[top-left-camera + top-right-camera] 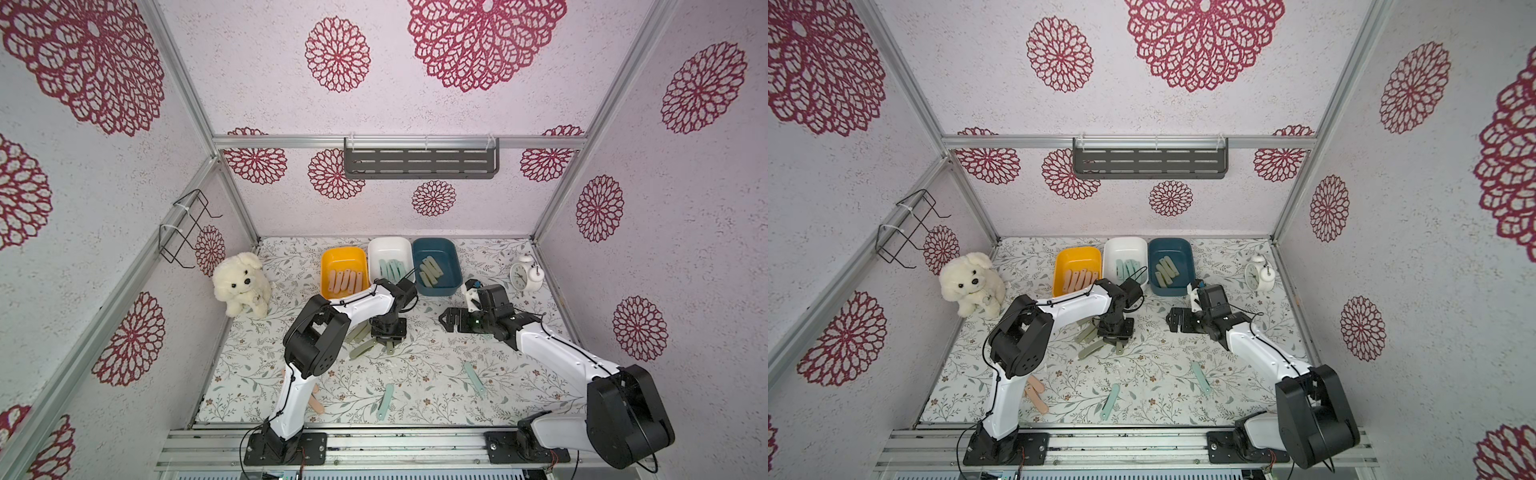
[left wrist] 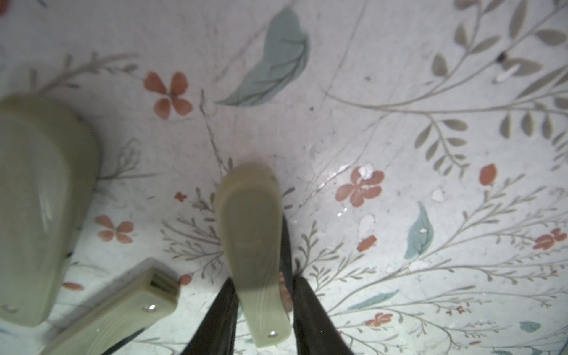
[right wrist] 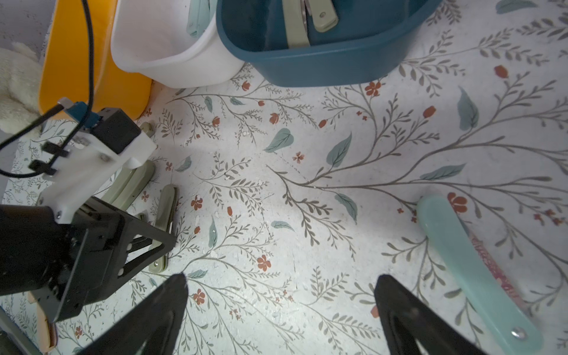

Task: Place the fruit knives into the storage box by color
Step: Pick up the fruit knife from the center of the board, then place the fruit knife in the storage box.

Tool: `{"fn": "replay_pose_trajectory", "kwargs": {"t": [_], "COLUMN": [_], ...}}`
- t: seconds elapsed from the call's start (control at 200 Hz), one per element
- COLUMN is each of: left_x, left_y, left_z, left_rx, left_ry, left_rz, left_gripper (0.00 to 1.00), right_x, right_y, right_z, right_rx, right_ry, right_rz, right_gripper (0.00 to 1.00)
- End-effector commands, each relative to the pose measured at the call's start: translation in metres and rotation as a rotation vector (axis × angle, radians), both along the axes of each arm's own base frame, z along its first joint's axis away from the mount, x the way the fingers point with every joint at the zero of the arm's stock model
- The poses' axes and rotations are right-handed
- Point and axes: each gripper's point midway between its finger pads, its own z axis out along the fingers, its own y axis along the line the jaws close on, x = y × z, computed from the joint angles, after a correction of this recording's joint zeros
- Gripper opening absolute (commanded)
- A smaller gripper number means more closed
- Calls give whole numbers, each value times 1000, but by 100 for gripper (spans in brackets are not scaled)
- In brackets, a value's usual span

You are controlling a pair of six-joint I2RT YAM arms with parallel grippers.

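Left gripper (image 2: 264,281): lowered to the table (image 1: 436,399) and clenched on one sage knife (image 2: 250,233). A black finger (image 2: 224,307) is seen against each long side of it.
Right gripper (image 3: 281,278): released, jaws spread wide with nothing between them, held above bare table near the blue bin (image 1: 434,241).
Held knife, position: on or just off the table, which cannot be told, in front of the bins and beside two loose sage knives (image 1: 360,350).
Held knife, appearance: a flat sage-green bar with rounded ends. A small metal rivet is noted at the end nearest the wrist. The surface is smooth with a slight sheen, and the far end is blurred.
Handling, judged: light and stiff, likely hard plastic. The smooth sides are expected to be slippery, so a pinch across the narrow width near mid-length is advised. A grip close to one end, as appears here, may let the bar swing or slide.
Sorted so far: pink knives (image 1: 345,280) are found in the yellow bin (image 1: 343,250), teal knives (image 1: 390,268) in the white bin (image 1: 390,240), and sage knives (image 1: 430,270) in the blue bin.
Left on the table: two teal knives (image 1: 473,378) lie well apart toward the front. Pink ones (image 1: 1036,390) lie by the left arm's base, partly hidden.
Destination, judged: the blue bin, by colour match.
Risk, judged: the neighbouring sage knives lie just beside the fingers and may be dragged on lifting.
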Motion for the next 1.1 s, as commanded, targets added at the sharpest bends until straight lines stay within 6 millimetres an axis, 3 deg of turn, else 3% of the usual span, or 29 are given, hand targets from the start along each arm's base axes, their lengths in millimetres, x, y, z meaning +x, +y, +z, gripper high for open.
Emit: {"fn": "replay_pose_trajectory", "kwargs": {"t": [0.0, 0.15, 0.335, 0.515, 0.715, 0.881, 1.096], "left_x": [-21, -14, 16, 66, 140, 196, 233], "left_y": [5, 2, -16, -46, -86, -110, -129], "left_z": [-28, -17, 17, 68, 119, 116, 98], "left_rx": [47, 37, -5, -75, -195, -252, -314], "left_ry": [69, 35, -66, -229, -437, -575, -684], "left_rz": [-14, -23, -40, -42, -32, -30, -12], "left_gripper": [25, 21, 18, 18, 20, 21, 22], "right_x": [8, 13, 17, 22, 23, 23, 24], "right_y": [0, 2, 1, -12, -39, -49, -48], "right_z": [20, 23, 25, 28, 32, 35, 26], "right_rx": [17, 31, 31, 18, 35, 37, 31], "right_ry": [-49, -62, -77, -99, -133, -149, -120], "right_rz": [-10, -17, -33, -75, -172, -197, -178], "right_gripper": [99, 99, 99, 99, 99, 99, 99]}}
